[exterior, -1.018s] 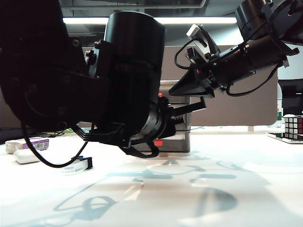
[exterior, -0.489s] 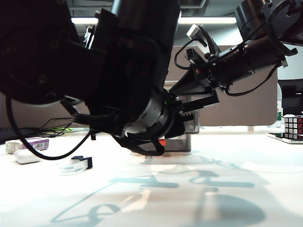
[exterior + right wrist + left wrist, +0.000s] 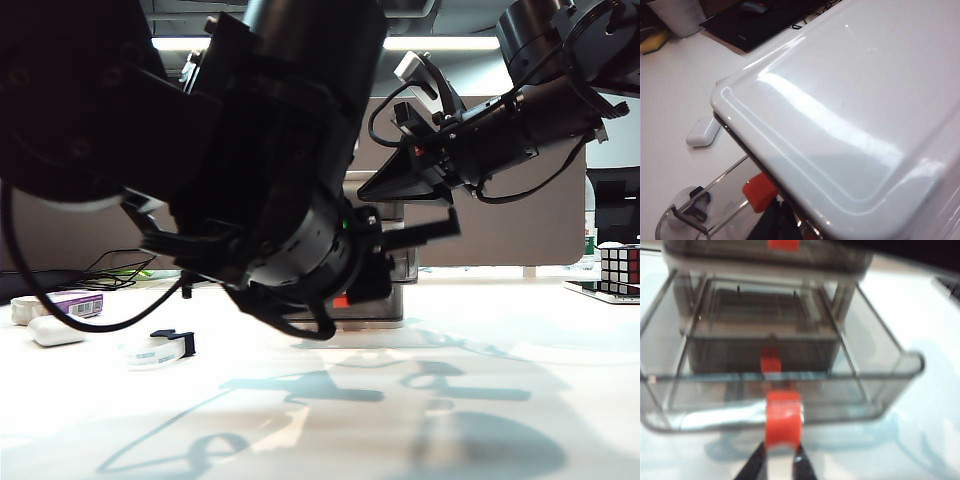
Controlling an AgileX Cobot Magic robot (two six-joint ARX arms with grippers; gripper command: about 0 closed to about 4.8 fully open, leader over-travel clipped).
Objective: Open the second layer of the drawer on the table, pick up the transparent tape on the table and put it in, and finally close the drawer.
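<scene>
The drawer (image 3: 392,300) stands mid-table behind my left arm. Its second layer (image 3: 880,385) is pulled far out and holds nothing. My left gripper (image 3: 781,449) sits at the near end of that layer's red-orange handle (image 3: 783,422), narrowly open, one fingertip on each side. My right gripper (image 3: 365,193) is a shut wedge at the front of the unit's top layer. The transparent tape (image 3: 160,349) lies on the table (image 3: 500,330), left of the drawer and apart from both grippers.
A white earbud case (image 3: 55,330) and a purple-and-white box (image 3: 75,302) lie at the far left. A Rubik's cube (image 3: 620,268) stands at the right edge. My left arm fills much of the exterior view and hides most of the drawer.
My left arm has drawn back toward the camera and tilted, and the second layer has slid out with it. The right arm has stayed at the front of the top layer.
</scene>
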